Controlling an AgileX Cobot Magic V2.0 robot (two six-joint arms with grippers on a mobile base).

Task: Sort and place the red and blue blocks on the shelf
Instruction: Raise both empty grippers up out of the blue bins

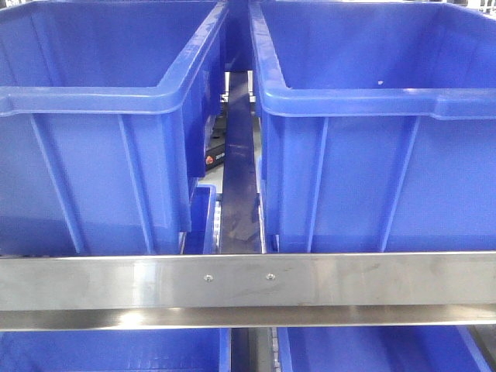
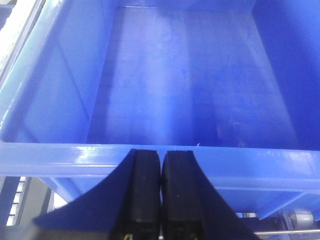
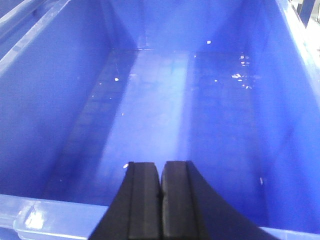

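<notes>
The red and blue blocks are out of view in every frame. The shelf shows in the front view as a silver rail [image 1: 248, 280] with two screws, carrying big blue bins. My left gripper [image 2: 161, 154] is shut with nothing between its black fingers; its tips hang over the near rim of a blue bin [image 2: 75, 152] whose floor is bare. My right gripper [image 3: 160, 165] is also shut and empty, its tips just past the near rim of another blue bin [image 3: 60, 215] with only pale specks on its floor.
Two upper blue bins, the left one [image 1: 85, 101] and the right one [image 1: 372, 101], stand side by side behind the rail, with a dark narrow gap [image 1: 239, 155] between them. Two more bins, the lower left [image 1: 108, 350] and the lower right [image 1: 372, 349], sit below the rail.
</notes>
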